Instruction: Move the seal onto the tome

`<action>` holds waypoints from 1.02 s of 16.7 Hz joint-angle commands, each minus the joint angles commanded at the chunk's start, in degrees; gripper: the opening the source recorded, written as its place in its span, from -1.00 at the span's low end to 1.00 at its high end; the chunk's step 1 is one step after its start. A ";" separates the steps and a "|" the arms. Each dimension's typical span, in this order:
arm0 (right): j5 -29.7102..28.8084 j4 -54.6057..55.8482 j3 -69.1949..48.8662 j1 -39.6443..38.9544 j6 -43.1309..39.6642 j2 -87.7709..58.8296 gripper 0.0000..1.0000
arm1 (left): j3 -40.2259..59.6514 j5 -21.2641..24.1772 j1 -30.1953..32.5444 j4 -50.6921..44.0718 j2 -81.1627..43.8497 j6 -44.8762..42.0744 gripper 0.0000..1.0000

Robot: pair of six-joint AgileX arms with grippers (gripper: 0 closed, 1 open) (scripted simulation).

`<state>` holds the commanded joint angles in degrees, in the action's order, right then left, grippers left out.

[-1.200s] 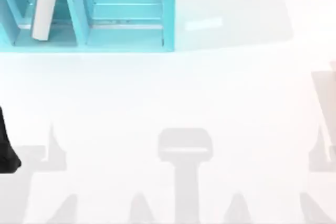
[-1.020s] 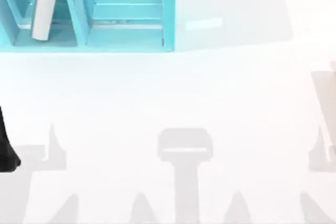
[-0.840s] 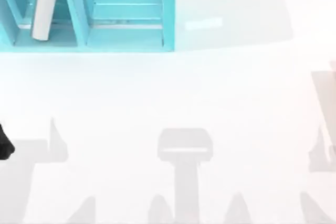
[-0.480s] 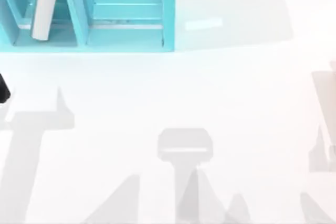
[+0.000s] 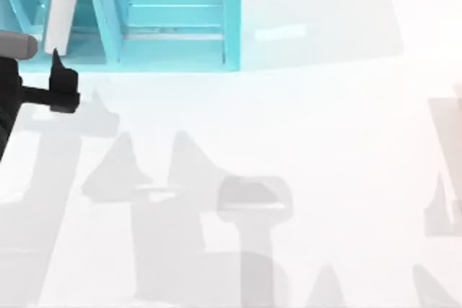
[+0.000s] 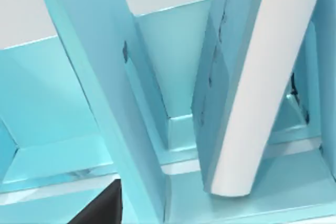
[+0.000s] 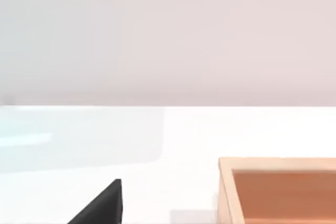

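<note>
- Tome (image 5: 62, 9) is standing in the middle compartment of the teal shelf unit (image 5: 231, 19), leaning, whitish spine facing out, its long axis running near-to-far in the top view.
- Left gripper (image 5: 61, 84) is hovering just near of that compartment; whether its fingers are open I cannot tell.
- Judging by the hard covers, the tome is looking stiff and fairly heavy, probably slick; pinching across the spine, covers between the fingers, seems the safest hold.
- Wooden box (image 7: 278, 190) is sitting at the table's right, by the parked right arm.
</note>
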<state>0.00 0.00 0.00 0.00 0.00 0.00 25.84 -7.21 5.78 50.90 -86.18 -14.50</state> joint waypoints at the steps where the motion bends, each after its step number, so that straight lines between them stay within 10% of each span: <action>1: 0.00 0.00 0.00 0.00 0.00 0.00 1.00 | 1.46 -0.21 0.24 2.62 -5.86 -0.95 1.00; 8: 0.00 0.00 0.00 0.00 0.00 0.00 1.00 | 11.89 -0.92 1.06 18.25 -30.56 -6.73 1.00; 17: 0.00 0.00 0.00 0.00 0.00 0.00 1.00 | 14.48 -0.94 0.86 20.95 -32.66 -7.92 1.00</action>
<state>0.00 0.00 0.00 0.00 0.00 0.00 40.31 -8.14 6.64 71.85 -118.84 -22.41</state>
